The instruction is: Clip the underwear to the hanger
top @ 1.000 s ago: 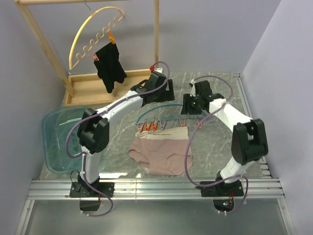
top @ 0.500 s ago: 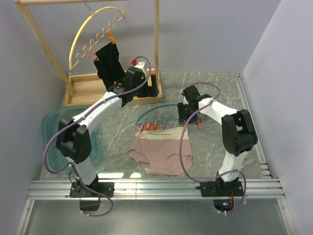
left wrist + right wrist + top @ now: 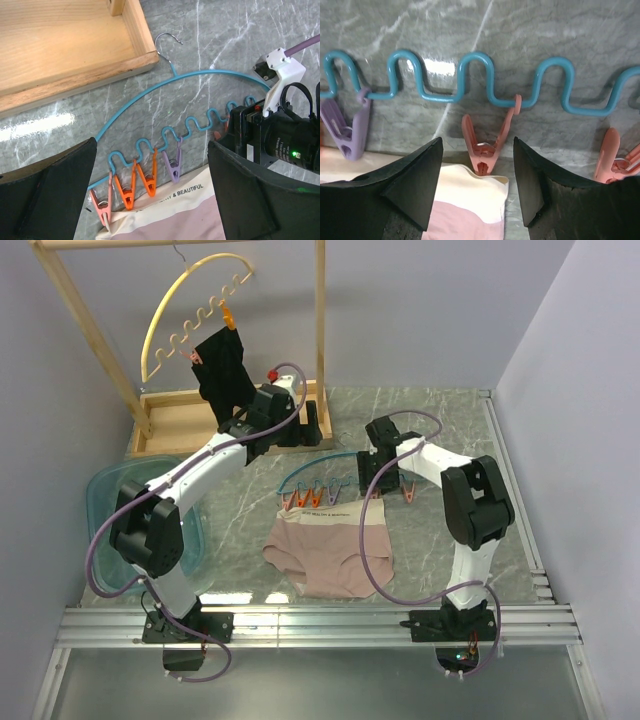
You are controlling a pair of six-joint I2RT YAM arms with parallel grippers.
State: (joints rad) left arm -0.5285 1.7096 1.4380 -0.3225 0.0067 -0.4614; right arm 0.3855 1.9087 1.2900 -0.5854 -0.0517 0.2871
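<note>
Moved since earlier: left gripper (image 3: 152,150) drawn back toward wooden tray (image 3: 75,50), spread, empty | right gripper (image 3: 477,142) shifted over hanger (image 3: 200,75), spread astride salmon clip (image 3: 481,152) | underwear (image 3: 330,555) flat, waistband touching clips | right corner judged unclipped; left clips unclear

Two hangers (image 3: 476,54), two garments (image 3: 325,555), one basin (image 3: 105,530), one rack (image 3: 321,310)

Marble table (image 3: 440,540), hanger (image 3: 210,73), underwear (image 3: 330,552), wooden rack base (image 3: 175,428)

Lilac walls (image 3: 450,310) enclose a grey marble tabletop (image 3: 235,540) with wooden rack (image 3: 320,310).
</note>
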